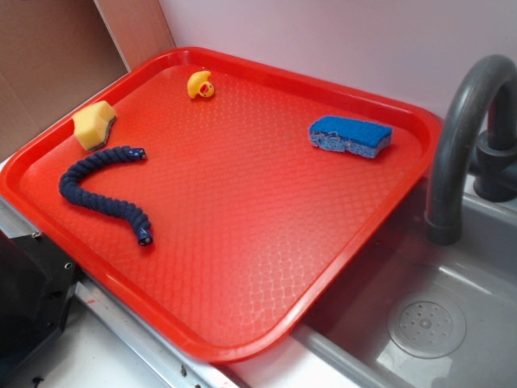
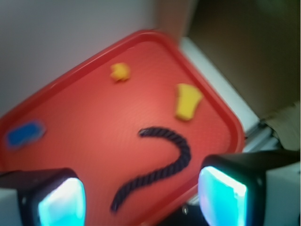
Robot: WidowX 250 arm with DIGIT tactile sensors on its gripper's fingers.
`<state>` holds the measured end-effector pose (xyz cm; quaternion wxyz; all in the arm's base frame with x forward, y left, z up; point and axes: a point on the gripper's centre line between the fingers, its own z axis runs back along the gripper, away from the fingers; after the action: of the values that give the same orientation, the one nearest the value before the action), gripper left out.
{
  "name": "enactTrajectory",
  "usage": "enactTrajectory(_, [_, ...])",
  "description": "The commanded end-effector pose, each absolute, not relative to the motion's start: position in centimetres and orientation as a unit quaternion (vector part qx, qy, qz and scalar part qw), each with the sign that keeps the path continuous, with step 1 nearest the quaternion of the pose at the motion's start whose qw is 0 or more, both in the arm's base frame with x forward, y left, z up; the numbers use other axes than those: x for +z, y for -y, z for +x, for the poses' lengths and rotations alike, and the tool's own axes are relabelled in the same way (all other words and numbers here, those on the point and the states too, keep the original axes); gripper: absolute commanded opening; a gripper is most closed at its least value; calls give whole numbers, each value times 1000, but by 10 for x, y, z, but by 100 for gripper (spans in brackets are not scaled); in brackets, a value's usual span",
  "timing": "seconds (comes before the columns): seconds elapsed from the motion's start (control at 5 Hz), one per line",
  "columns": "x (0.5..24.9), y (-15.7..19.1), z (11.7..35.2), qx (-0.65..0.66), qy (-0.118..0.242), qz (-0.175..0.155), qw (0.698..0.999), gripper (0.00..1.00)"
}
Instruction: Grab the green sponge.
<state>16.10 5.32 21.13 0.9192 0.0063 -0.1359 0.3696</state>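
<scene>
The green sponge (image 1: 94, 124), a small chunky yellow foam block, lies at the far left corner of the red tray (image 1: 242, 267). In the wrist view it (image 2: 187, 100) sits toward the upper right of the tray (image 2: 84, 127). My gripper (image 2: 141, 195) is open and empty, high above the tray's near edge, well short of the sponge. Its two fingers (image 2: 61, 200) frame the lower end of a dark blue rope (image 2: 164, 167). The gripper is out of the exterior view.
A dark blue rope (image 1: 105, 190) curves just in front of the sponge. A small yellow rubber duck (image 1: 200, 85) and a blue sponge (image 1: 350, 136) lie at the tray's back. A grey faucet (image 1: 464, 121) and sink (image 1: 428, 323) stand right. A brown board (image 1: 48, 65) stands behind left.
</scene>
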Motion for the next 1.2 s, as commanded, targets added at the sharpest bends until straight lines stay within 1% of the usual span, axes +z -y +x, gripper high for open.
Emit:
enactTrajectory(0.0, [172, -105, 163, 492, 145, 66, 856, 100])
enactTrajectory(0.2, [153, -118, 167, 499, 146, 76, 851, 100])
enactTrajectory(0.4, [135, -125, 172, 492, 149, 87, 854, 100])
enactTrajectory(0.6, [101, -141, 179, 486, 140, 94, 857, 100])
enactTrajectory(0.8, [68, -148, 182, 479, 108, 119, 863, 100])
enactTrajectory(1.0, [44, -152, 185, 468, 82, 116, 872, 100])
